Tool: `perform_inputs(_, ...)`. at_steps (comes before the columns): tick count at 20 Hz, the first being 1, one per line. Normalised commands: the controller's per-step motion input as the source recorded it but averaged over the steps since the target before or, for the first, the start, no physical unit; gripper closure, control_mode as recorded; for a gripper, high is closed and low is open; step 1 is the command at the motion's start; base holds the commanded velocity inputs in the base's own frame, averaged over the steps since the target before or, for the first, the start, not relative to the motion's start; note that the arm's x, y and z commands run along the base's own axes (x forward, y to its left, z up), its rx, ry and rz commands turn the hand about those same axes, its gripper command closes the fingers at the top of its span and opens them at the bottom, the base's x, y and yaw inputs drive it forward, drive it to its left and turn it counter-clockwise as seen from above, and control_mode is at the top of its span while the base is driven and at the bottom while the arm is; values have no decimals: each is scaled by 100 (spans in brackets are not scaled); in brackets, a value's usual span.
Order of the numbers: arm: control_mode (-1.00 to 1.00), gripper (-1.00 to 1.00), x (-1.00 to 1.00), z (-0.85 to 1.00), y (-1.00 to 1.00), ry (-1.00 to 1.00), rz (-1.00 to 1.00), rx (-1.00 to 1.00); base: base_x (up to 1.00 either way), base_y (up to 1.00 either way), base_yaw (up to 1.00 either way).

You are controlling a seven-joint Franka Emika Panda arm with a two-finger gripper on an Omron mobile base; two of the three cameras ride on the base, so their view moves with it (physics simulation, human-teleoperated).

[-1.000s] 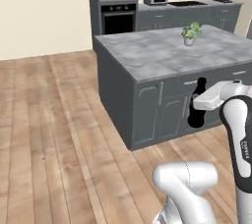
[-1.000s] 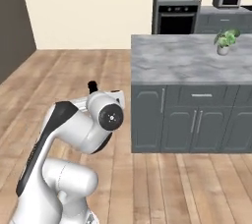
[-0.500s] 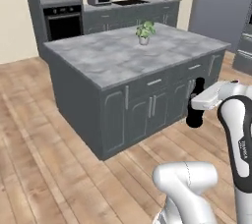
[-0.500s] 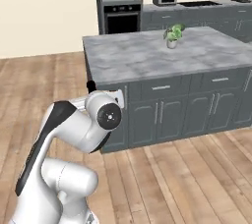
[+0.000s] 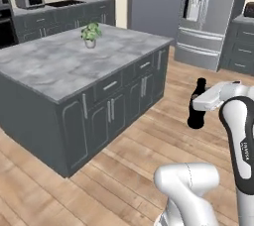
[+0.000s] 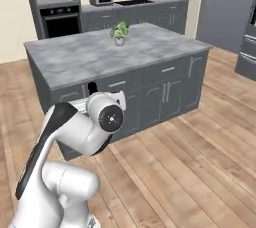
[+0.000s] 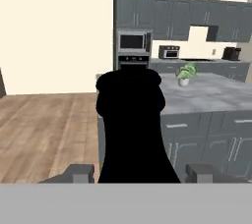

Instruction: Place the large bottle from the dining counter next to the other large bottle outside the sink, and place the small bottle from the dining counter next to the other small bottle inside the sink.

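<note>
A grey-cabinet kitchen island (image 5: 59, 66) stands on plank flooring, potted plant (image 5: 90, 35) near its far edge. The two-finger gripper (image 5: 198, 113) is clamped around a black bottle (image 5: 197, 105), carried mid-air; with no sink visible, base swings could loosen it.

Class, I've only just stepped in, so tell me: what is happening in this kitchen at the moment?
The white robot arm is carrying a black bottle in its gripper, held upright above the wooden floor. The bottle sits between the two fingers in the hand view. The robot is beside a grey cabinet island with a small potted plant on top. No sink is in sight yet.
</note>
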Motion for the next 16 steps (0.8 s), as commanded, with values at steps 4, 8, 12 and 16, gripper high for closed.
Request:
perform_inputs(4,100,100,0,0,0,0,0,0,0,2,-50)
perform_inputs(8,100,100,0,0,0,0,0,0,0,1,-50)
perform_inputs(12,100,100,0,0,0,0,0,0,0,1,-50)
perform_inputs(16,100,100,0,0,0,0,0,0,0,0,-50)
